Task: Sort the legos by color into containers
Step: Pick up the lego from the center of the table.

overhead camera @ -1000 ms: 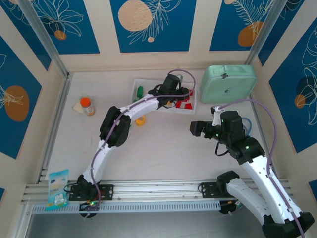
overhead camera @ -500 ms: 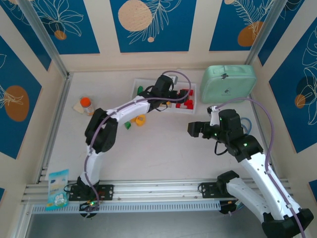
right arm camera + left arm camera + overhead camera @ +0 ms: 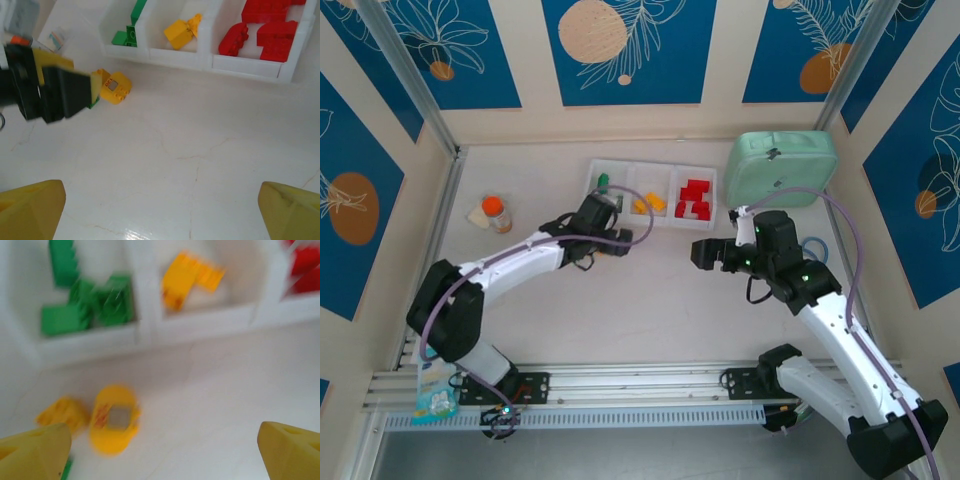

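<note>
Both the left gripper [image 3: 162, 452] and right gripper [image 3: 162, 210] stand spread, empty, near blocky studded legos [image 3: 112, 437].

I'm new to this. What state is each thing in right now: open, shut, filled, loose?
left gripper: open, empty.
right gripper: open, empty.
white three-compartment plastic tray: holds green bricks, yellow-orange bricks, red bricks, one colour per compartment.
loose yellow plastic bricks: lying outside the tray, unsorted.
mint-green rounded case: shut.
small orange-capped bottle: upright, cap on.
</note>
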`<state>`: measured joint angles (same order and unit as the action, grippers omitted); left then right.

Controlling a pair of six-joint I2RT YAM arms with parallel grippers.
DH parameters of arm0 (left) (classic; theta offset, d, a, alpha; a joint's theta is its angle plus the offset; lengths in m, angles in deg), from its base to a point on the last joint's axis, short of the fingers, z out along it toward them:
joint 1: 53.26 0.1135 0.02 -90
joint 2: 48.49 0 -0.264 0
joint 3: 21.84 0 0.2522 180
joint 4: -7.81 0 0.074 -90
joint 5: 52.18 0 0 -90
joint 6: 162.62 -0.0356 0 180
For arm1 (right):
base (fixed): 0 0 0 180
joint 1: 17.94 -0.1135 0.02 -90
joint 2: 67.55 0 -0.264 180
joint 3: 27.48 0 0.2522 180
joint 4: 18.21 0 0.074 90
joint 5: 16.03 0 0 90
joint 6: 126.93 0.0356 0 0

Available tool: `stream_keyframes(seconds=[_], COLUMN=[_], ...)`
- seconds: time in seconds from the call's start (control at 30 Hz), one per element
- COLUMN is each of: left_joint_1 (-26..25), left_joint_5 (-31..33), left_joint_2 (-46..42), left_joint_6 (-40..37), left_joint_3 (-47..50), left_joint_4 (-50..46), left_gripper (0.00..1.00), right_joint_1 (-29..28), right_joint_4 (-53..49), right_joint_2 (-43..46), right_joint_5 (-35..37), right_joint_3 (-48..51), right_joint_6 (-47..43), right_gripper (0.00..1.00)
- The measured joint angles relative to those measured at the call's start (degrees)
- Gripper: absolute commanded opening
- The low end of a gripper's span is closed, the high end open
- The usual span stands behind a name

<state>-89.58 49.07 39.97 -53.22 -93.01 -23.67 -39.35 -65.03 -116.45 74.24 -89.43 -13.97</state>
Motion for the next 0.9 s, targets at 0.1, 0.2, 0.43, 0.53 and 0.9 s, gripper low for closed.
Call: stream_keyframes(seconds=[0.1,0.2,0.43,0.53,0.9], left_joint_1=[5.0,8.6,11.0,11.9,14.3], left_joint_5=[-2.9,-3.7,-6.0,-7.4,-8.7], left_joint_2=[-1.3,-1.4,-0.5,2.3,9.3], left_joint_6=[0.5,0.5,-2.0,-3.1,-4.3], left_joint_3=[6.3,8.9,9.2,9.0,5.0], left_joint_4=[-0.2,-0.6,1.9,3.5,3.9], left_gripper=[0.83,0.79,0.71,0.67,0.60], right_joint_1=[-0.2,-0.5,-0.8,-0.8,-0.8], right_joint_4=[1.0,1.0,0.7,0.7,0.2], right_joint_2=[-2.1,-3.0,-1.7,-0.8,-0.8], right_joint_5=[-0.3,-0.3,0.7,1.0,2.3], right_joint_3=[0.0,0.0,0.0,0.0,0.0], right_joint_6=[0.7,1.3,2.1,2.3,2.4], right_gripper=[0.99,0.99,0.99,0.99,0.99])
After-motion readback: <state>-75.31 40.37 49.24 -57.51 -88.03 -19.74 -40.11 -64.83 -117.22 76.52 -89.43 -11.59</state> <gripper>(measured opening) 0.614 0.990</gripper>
